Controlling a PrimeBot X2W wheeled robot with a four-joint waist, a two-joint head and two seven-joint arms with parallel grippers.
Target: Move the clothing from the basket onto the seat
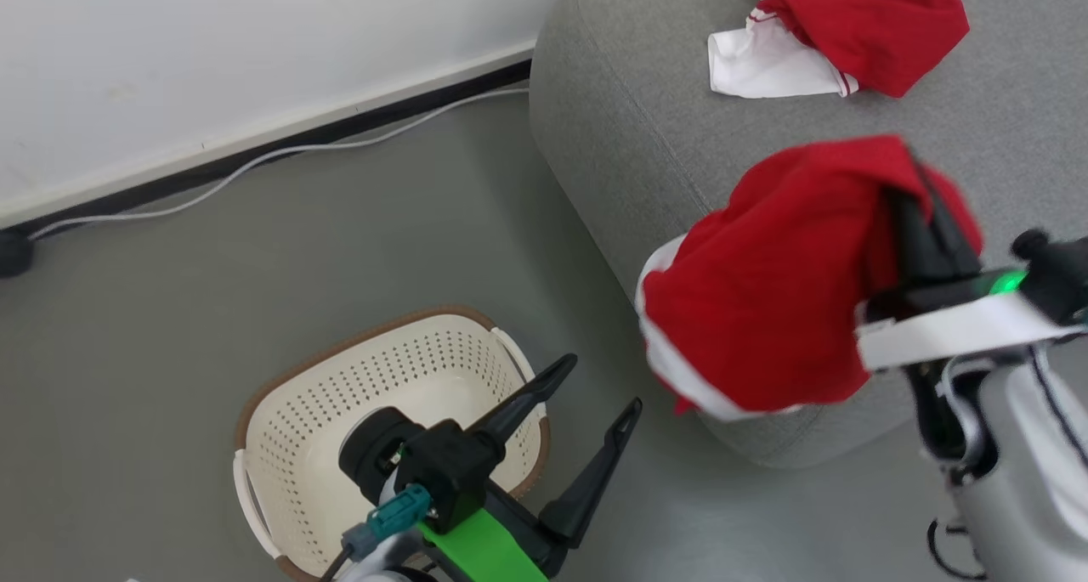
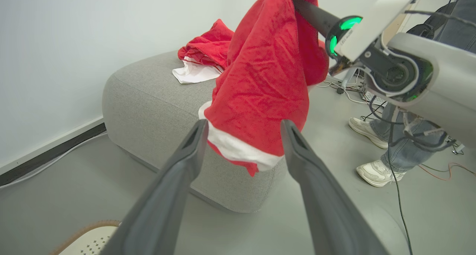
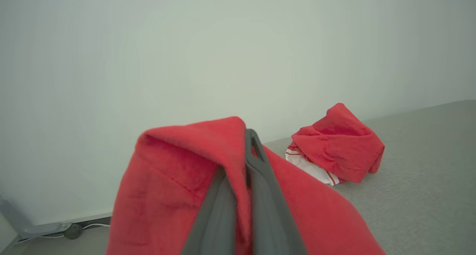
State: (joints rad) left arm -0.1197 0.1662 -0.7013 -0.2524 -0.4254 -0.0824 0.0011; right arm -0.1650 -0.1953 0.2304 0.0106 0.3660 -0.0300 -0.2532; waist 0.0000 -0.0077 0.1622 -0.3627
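Grey floor meets white wall at a dark skirting strip, w/ a white cable running along it.

Seat: light grey upholstered cushion, rounded corner toward robot, stitched seam along top edge; upper right of head view.

Basket: cream perforated plastic, brown rim, white handles. It stands on floor at lower left, well apart from seat.

Clothing = two bright red pieces.

Held garment: soft red fabric, creased, w/ a broad white band along its lower hem. It drapes from R gripper and hangs over seat's near corner, hem reaching down past the cushion's front edge. Contact btwn fabric and cushion: cannot tell.

R gripper's jaws are clenched on a fold at the garment's top. Red cloth is pinched btwn the two dark fingers and spills to both sides (R wrist view). A green light glows at its wrist.

Second garment: crumpled red heap w/ a white panel edged by thin red stripes. It lies on seat's top, farther back, apart from held garment.

L gripper: jaws released, fingers spread wide. It hovers over basket's right side, fingers pointing toward seat.

Bkgd of L wrist view: a person's legs in jeans and white shoes, standing on floor beyond seat.
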